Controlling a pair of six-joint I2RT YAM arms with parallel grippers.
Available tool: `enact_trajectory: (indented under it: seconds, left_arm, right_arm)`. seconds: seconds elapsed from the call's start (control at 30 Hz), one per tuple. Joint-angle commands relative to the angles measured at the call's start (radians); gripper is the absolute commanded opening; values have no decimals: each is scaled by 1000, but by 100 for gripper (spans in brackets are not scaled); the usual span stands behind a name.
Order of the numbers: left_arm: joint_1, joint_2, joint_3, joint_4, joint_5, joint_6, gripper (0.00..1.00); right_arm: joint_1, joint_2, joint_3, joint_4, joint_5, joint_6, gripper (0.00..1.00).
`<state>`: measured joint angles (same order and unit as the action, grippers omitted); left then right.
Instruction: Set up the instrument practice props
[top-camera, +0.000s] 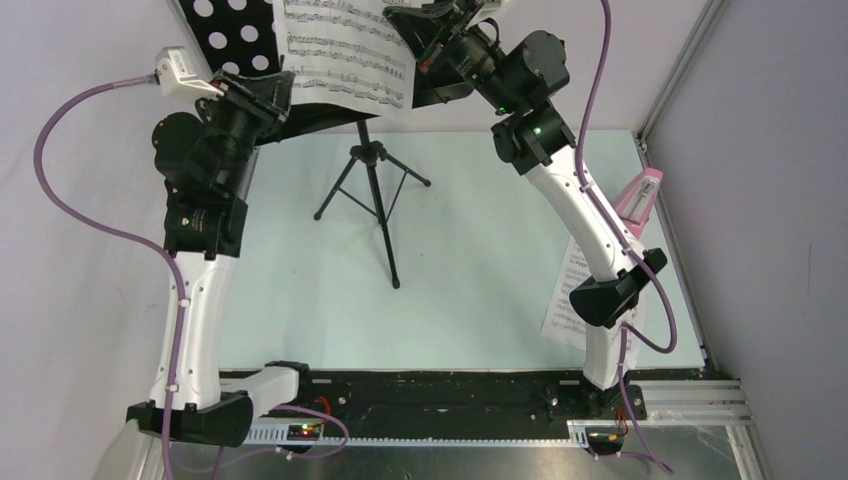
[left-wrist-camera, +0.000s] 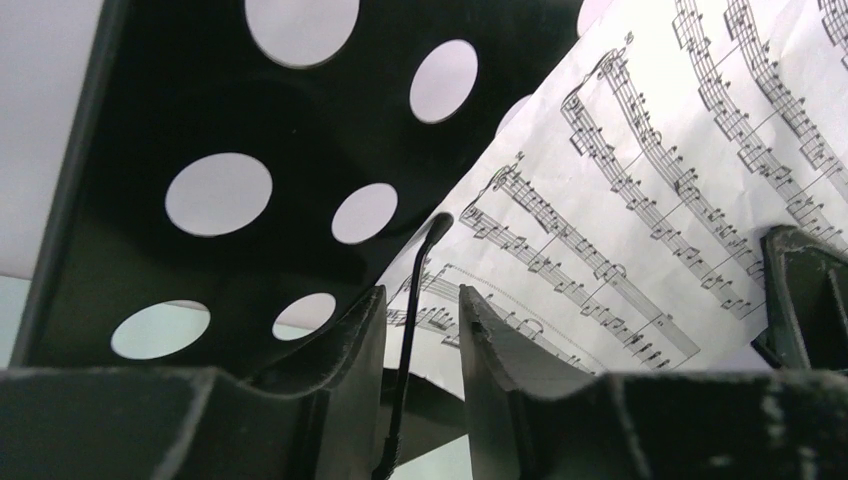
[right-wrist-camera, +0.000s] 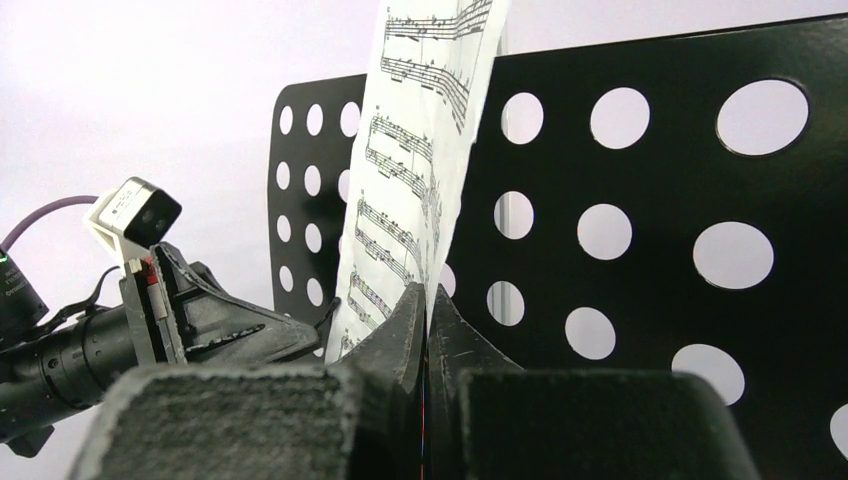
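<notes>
Left gripper: the fingers are held narrowly apart. A thin black wire retainer is seen in the gap, and no contact with either pad can be made out.
Right gripper: the fingers are pressed together on the right edge of a white printed sheet-music page.
Held page: it is kept upright, between the right fingers.
Black hole-punched metal desk: it is seen directly behind both pairs of fingers.
Black tripod legs: they are planted on the pale table, below both grippers.
Small pink pyramid metronome: it is stood well apart from both grippers.
Second printed page: it is laid flat, far from the fingers.
</notes>
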<state>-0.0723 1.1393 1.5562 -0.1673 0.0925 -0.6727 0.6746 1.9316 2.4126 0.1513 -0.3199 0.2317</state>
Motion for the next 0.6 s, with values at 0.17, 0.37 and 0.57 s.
enact_trajectory:
  seconds: [0.17, 0.37, 0.57]
  left_arm:
    - [6, -67, -42, -3, -6, 98, 46]
    - [7, -49, -39, -2, 51, 106, 38]
    - [7, -27, -21, -2, 64, 121, 32]
  right_arm:
    - [11, 13, 30, 64, 2, -2, 0]
    - [15, 16, 32, 70, 5, -6, 0]
    - [16, 17, 31, 67, 5, -6, 0]
